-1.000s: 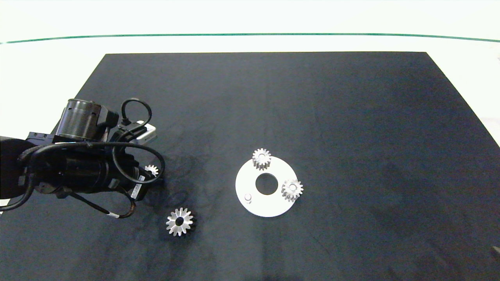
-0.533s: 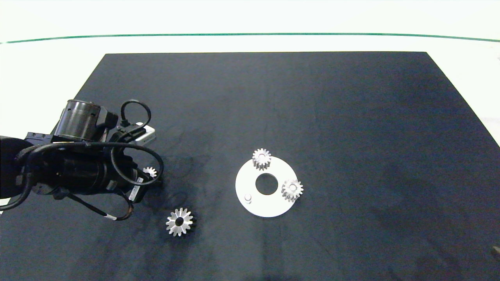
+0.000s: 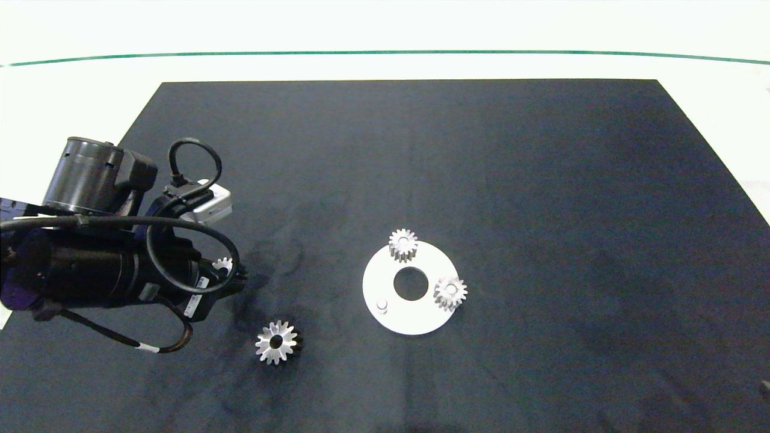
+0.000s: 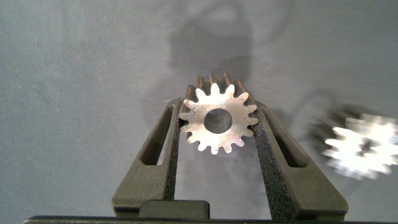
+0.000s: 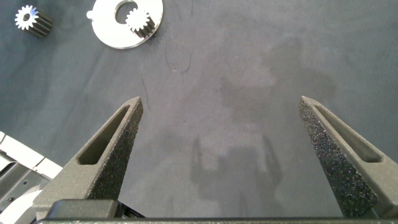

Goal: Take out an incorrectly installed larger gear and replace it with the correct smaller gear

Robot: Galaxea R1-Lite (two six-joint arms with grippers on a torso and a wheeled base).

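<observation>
A lab-style test bench: a black mat (image 3: 421, 150) on a white table (image 3: 385, 30), bearing only machined gear parts.

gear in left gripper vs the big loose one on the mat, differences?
The smaller gear has short teeth; the larger gear is wider with long pointed teeth. The smaller gear is clamped in the left gripper; the larger gear lies free on the mat, nearer the plate. Both are silver with a round centre hole.

On the worktop (image 3: 541, 180), the larger gear (image 3: 276, 341) lies left of the disc (image 3: 409, 313), which carries two gears. Farther left, the left gripper (image 4: 217, 124) holds the smaller gear (image 4: 217, 119).
</observation>
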